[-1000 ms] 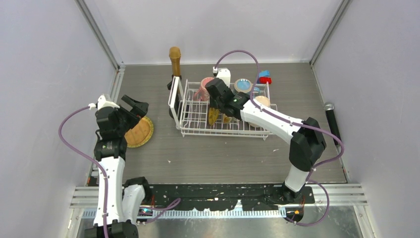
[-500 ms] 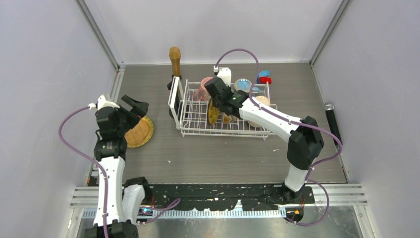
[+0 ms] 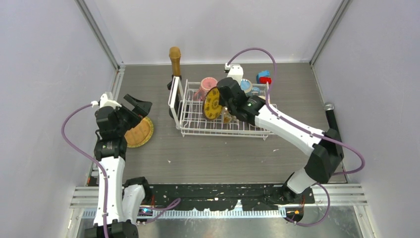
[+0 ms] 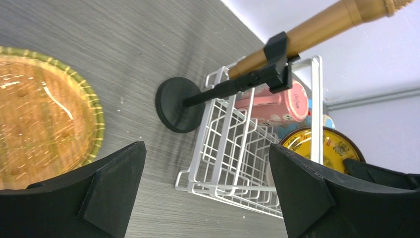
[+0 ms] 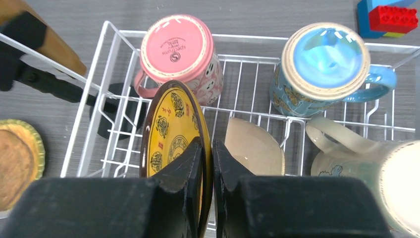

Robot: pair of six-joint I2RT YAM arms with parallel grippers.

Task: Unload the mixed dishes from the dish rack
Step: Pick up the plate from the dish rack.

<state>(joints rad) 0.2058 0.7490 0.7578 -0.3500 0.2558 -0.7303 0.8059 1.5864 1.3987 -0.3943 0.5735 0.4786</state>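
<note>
One plate [image 3: 139, 131] is out, on the table [image 3: 223, 153] at 9 o'clock of the rack [image 3: 190, 119]; right gripper [image 5: 206, 148] clenched on second plate [image 5: 171, 134] at the rack's middle; left gripper [image 3: 138, 105] released; pink mug [image 5: 181, 52], blue mug [image 5: 324, 62], cream mug [image 5: 376, 163], bowl [image 5: 252, 148] remain inside

The pink mug [image 5: 179, 49] and bowl [image 5: 252, 148] hem the plate [image 5: 171, 130]; rack wires [image 5: 247, 36] below.
</note>
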